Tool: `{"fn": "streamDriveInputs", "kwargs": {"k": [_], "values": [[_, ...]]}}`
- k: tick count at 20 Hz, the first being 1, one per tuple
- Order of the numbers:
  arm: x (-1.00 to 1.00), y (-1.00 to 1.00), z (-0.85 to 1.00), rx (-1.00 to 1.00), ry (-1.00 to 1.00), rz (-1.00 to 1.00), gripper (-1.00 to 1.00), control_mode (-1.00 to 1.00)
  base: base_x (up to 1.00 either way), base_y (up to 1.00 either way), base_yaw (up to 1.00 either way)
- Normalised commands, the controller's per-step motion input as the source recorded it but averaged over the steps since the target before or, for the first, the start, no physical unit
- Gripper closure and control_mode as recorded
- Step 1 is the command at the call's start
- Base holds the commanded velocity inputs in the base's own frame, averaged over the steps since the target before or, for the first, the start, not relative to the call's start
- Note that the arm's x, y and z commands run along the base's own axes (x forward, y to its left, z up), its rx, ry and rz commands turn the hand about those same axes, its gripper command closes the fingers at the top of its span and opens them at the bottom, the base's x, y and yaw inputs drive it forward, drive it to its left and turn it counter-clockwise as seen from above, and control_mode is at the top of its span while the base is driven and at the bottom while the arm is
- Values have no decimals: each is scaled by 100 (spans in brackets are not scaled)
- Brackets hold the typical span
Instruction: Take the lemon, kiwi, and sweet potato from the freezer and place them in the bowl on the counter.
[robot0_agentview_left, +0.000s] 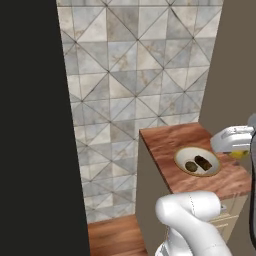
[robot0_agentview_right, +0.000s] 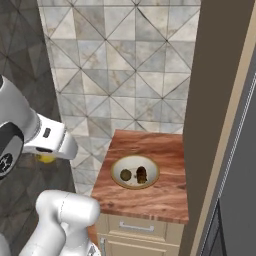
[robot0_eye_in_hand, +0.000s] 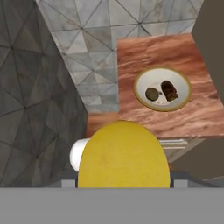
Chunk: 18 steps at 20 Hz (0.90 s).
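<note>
Left base view: counter sits at 4 o'clock, wood-grain top, tiled wall behind it. Bowl rests on the counter, two dark lumps inside: kiwi and sweet potato, side by side. Gripper comes in at 3 o'clock, just beside the bowl's right rim, with the lemon peeking yellow under the white hand. Arm's white link low at 5 o'clock.

Right base view: bowl near centre on the counter, kiwi left, sweet potato right, close together. Gripper at 9 o'clock, off the counter's left edge, above the floor, lemon showing beneath it. Drawer front with metal handle at 6 o'clock.

Hand view: lemon big at 6 o'clock, clamped between the jaws, which stand partly open around it. Bowl at 2 o'clock, well apart from the lemon.
</note>
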Motion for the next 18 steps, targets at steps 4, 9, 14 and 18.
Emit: {"fn": "streamDriveInputs", "kwargs": {"k": [4, 9, 14, 18], "values": [[91, -27, -18, 0, 17, 0, 100, -100, 0, 0, 0], [100, -15, -62, 0, 24, 0, 100, -100, 0, 0, 0], [100, -33, -86, 0, 19, 0, 100, -100, 0, 0, 0], [99, -45, -72, 0, 12, 0, 100, -100, 0, 0, 0]]}}
